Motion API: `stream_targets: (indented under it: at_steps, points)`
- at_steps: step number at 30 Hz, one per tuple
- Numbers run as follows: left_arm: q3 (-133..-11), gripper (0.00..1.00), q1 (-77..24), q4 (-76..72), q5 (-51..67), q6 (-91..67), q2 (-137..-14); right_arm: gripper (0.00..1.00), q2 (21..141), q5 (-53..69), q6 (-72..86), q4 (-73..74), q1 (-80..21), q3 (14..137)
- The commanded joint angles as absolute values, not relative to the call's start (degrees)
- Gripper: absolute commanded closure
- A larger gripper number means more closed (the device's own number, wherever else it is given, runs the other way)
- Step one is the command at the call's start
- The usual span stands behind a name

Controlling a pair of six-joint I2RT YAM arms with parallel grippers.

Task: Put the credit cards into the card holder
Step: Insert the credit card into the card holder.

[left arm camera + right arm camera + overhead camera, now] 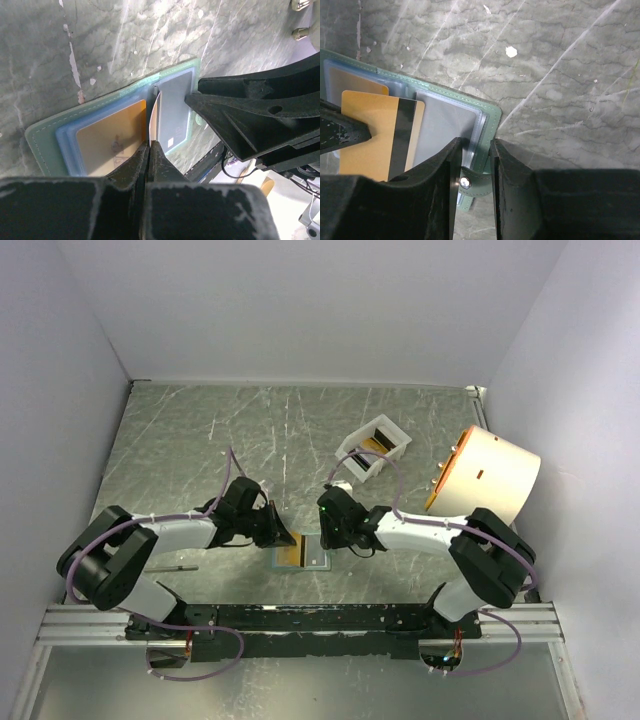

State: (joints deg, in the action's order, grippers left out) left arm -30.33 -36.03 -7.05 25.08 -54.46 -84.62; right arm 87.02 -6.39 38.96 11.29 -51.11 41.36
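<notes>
The sage-green card holder [303,556] lies open and flat on the table, its pale blue pockets up. A gold card [110,140] sits in its left pocket. My left gripper [149,145] is shut on another gold card with a black stripe [375,135]. It holds the card on edge [153,116] over the fold, its lower edge at the pockets. My right gripper [476,146] stands over the holder's right edge [489,120]. Its jaws are narrowly apart, one finger on the grey right pocket and the snap strap [470,181] between them.
A white tray [398,440] holding more cards stands behind the right arm. A large beige cylinder [490,478] lies at the right wall. The two grippers [285,533] [328,532] nearly meet over the holder. Grey walls close in the table on three sides.
</notes>
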Motion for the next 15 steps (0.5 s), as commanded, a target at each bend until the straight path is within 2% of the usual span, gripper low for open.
stream_targets:
  at_steps: [1, 15]
  points:
    - [-28.0, 0.93, -35.6, -11.8, 23.3, -55.2, -85.9, 0.71, 86.6, -3.5, 41.1, 11.9, -51.4, 38.7]
    - [-26.3, 0.93, -35.8, -17.9, 23.1, -56.0, -88.7, 0.71, 86.1, -2.6, 41.1, 12.0, -51.4, 38.6]
